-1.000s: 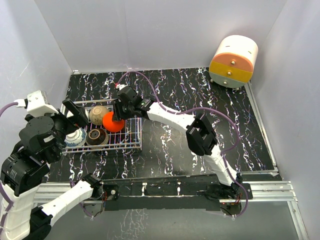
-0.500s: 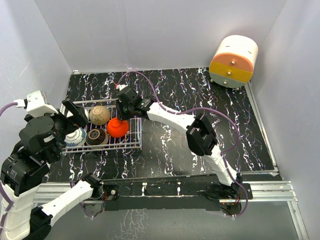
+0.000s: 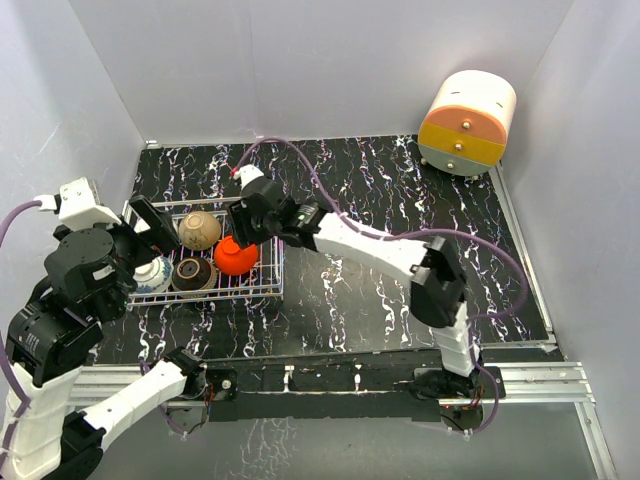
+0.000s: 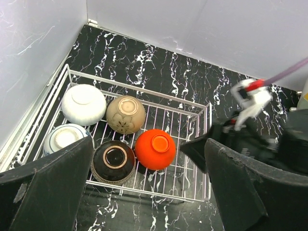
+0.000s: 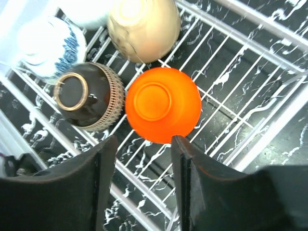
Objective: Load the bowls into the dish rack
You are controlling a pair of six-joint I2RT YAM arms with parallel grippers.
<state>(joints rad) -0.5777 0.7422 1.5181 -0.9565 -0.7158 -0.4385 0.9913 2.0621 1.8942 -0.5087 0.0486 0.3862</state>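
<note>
The white wire dish rack (image 3: 205,297) (image 4: 139,90) (image 5: 269,126) stands at the left of the black marbled table. Several bowls lie upside down in it: white (image 4: 83,104), tan with a flower (image 4: 125,113) (image 3: 200,230), blue-and-white (image 4: 65,138) (image 5: 48,45), dark brown (image 4: 113,161) (image 5: 89,96) and red-orange (image 4: 155,148) (image 5: 162,103) (image 3: 235,256). My right gripper (image 5: 143,159) (image 3: 244,231) hovers just above the red-orange bowl's right side, fingers apart and empty. My left gripper (image 4: 144,192) (image 3: 142,243) hangs wide open over the rack's left end.
A round cream-and-orange drawer cabinet (image 3: 467,122) stands at the back right corner. Grey walls close in the table on three sides, the left wall right beside the rack. A purple cable (image 3: 330,200) arcs over the right arm.
The red-orange bowl went from the right gripper's fingers down into the rack's front right corner. The right gripper then drew back slightly and its elbow swung right. The left arm barely moved.
</note>
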